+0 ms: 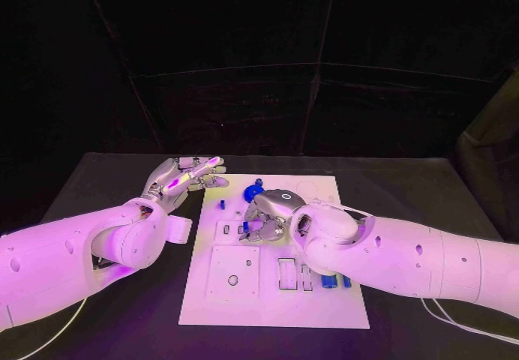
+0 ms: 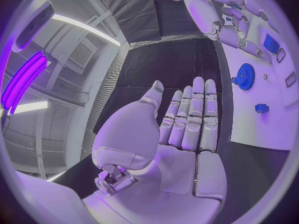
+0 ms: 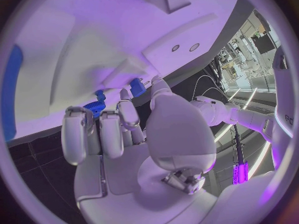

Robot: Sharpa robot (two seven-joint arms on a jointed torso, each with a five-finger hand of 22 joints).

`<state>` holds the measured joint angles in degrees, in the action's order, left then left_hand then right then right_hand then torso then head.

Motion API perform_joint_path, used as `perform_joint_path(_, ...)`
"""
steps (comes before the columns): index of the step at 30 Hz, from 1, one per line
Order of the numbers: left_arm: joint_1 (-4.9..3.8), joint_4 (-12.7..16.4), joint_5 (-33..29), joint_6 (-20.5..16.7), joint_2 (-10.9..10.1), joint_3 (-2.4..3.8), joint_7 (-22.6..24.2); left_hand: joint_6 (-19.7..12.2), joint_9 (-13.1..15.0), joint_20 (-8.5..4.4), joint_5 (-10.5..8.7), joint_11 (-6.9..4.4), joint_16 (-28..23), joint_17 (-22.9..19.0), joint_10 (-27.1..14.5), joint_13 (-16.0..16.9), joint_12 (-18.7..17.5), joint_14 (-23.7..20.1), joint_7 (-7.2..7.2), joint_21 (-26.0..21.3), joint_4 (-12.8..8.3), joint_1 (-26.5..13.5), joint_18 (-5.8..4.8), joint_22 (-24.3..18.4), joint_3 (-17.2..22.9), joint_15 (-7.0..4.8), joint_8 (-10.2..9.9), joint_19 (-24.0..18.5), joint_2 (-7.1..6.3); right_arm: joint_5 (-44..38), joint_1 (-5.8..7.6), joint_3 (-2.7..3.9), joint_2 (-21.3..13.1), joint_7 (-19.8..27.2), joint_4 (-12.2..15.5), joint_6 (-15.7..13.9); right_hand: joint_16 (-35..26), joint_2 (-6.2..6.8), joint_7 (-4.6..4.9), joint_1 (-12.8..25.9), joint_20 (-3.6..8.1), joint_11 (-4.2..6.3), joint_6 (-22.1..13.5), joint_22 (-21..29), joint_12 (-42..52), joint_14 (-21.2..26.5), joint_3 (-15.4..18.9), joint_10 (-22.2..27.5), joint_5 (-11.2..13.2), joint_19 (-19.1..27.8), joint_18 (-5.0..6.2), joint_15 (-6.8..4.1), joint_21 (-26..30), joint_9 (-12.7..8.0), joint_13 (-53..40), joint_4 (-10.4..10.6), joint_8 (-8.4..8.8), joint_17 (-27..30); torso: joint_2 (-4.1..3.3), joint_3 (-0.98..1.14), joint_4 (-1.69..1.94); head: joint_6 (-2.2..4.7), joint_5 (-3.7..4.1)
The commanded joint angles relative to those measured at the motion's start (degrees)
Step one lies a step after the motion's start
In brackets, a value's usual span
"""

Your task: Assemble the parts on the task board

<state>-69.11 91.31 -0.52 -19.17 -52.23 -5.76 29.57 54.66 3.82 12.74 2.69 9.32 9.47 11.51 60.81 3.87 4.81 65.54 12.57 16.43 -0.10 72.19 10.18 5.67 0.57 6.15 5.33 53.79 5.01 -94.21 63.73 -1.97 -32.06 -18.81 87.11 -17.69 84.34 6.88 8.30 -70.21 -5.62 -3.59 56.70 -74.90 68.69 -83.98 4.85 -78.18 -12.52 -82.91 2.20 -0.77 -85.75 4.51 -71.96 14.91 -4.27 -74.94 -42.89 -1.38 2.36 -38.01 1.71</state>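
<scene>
Silver fingers of the left hand (image 1: 186, 177) lie straight and together, holding nothing, above the black table (image 1: 97, 187) just off the task board's (image 1: 271, 307) far left corner. Right hand (image 1: 271, 215) hovers with fingers curled over the board's middle, beside a blue gear (image 2: 244, 76); whether it grips anything is unclear.

Two bulky white arms with rounded shells and small dark holes end in a silver left hand (image 1: 184, 178) and right hand (image 1: 271, 214); thin pale cables trail beneath.
</scene>
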Motion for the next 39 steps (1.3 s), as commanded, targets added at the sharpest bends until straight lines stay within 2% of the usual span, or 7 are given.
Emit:
perform_joint_path(1,-0.09,-0.13,0.02,0.82,0.06,0.04,-0.21,0.41,-0.05,0.22,0.2,0.04,-0.26,0.05,0.21,-0.05,-0.23,-0.11,-0.14,-0.22,-0.24,0.4,0.35,-0.07,-0.03,0.38,-0.23,0.34,0.1,-0.57,0.03,0.03,-0.73,0.68,1.32,-6.75,-0.46,0.14,0.18,-1.11,-0.29,-0.07,-0.57,-5.62,-0.46,-3.77,1.1,0.53,0.23,0.07,0.11,0.29,0.42,0.01,0.24,0.89,0.19,-4.94,0.04,0.02,0.03,0.03,-0.05)
perform_joint_path(8,-0.11,-0.65,10.19,2.84,-0.33,0.06,-6.04,2.59,0.18,-3.15,0.27,-2.41,5.58,4.21,5.22,0.71,1.13,11.92,-1.89,4.74,-0.64,-0.13,0.51,1.92,-0.41,-3.03,0.02,9.15,0.33,4.35,0.08,0.19,-6.26,9.14,6.17,-9.76,-1.51,0.55,0.38,-2.88,-0.43,-0.25,-1.21,-3.86,-0.94,-3.36,2.77,0.97,1.67,1.42,0.53,0.41,1.4,-0.01,0.71,1.8,0.19,-3.49,0.32,-0.04,0.05,0.88,-0.18)
perform_joint_path(13,-1.1,-1.76,22.51,7.35,-0.52,0.08,-18.52,6.14,0.53,-6.49,0.38,-5.08,14.32,11.29,12.3,2.31,3.35,20.83,-4.15,10.78,0.77,-2.67,0.32,4.81,-2.11,-6.34,0.9,17.54,-0.35,19.32,1.89,1.06,-11.73,19.51,8.4,-4.7,-8.08,-2.08,0.57,-6.55,-0.6,-0.54,-2.31,4.91,-6.44,-0.79,2.44,4.75,1.3,8.04,2.53,0.47,6.63,-0.08,5.26,0.83,0.18,4.97,1.0,0.16,-0.13,0.91,-0.71)
perform_joint_path(20,-4.14,-3.74,37.59,17.85,1.21,0.09,-41.37,8.56,2.41,-9.16,-0.02,-7.73,65.28,60.6,19.59,13.11,15.75,22.48,-6.84,22.46,10.05,-10.91,-0.75,13.43,-8.11,-9.29,4.04,21.57,2.09,43.91,5.86,1.37,-18.41,23.59,8.78,3.98,-24.39,-6.19,0.06,-16.09,0.34,0.39,-0.96,21.08,-23.49,3.77,-2.09,11.9,-4.09,18.11,5.86,-0.02,18.41,0.27,19.41,-4.0,-1.0,21.89,2.22,0.44,-0.59,0.42,-1.13)
perform_joint_path(24,-6.17,-5.96,45.13,23.15,4.14,0.08,-50.4,5.79,7.51,-9.97,0.13,-8.45,77.03,73.98,10.32,37.97,41.94,23.17,-7.78,44.02,13.79,-6.86,-2.67,37.89,-13.21,-9.35,12.83,22.1,2.42,50.14,7.19,1.42,-21.28,24.67,8.01,4.06,-25.61,-5.62,0.06,-15.77,0.32,0.45,-1.29,21.84,-24.35,2.81,-1.92,10.98,-3.82,17.23,5.69,-0.34,19.45,0.17,20.52,-4.25,-0.97,22.21,2.87,0.6,-0.62,-0.03,-1.37)
perform_joint_path(28,-7.64,-7.83,49.11,27.83,6.84,0.04,-55.66,4.74,9.92,-10.35,0.09,-9.22,79.05,76.59,11.2,45.94,49.83,23.91,-8.13,53.47,13.75,-5.63,-4.59,51.57,-13.92,-9.85,16.4,27.1,2.83,51.75,7.65,1.43,-22.2,24.67,7.47,4.21,-26.62,-5.54,0.12,-15.83,0.36,0.43,-1.66,22.69,-25.17,2.62,-2.04,11.12,-4.67,17.19,5.78,-0.36,20.26,0.08,21.32,-4.46,-0.85,22.82,3.26,0.86,-0.77,-0.41,-1.89)
perform_joint_path(39,-10.4,-12.61,53.76,31.59,15.21,-2.63,-63.09,2.28,15.4,-10.97,0.27,-9.88,80.53,78.49,12.85,54.01,57.9,24.46,-8.98,61.57,14.75,-6.48,-6.65,64.27,-16.03,-10.44,23.55,31.31,2.68,50.13,8.06,1.43,-22.25,22.84,6.95,5.79,-29.45,-5.21,0.19,-15.7,0.35,0.35,-2.11,25.35,-27.61,2.89,-2.18,12.12,-5.78,18.1,6.19,-0.31,22.52,-0.01,23.53,-4.62,-0.77,24.93,3.6,1.11,-0.94,-1.19,-2.91)
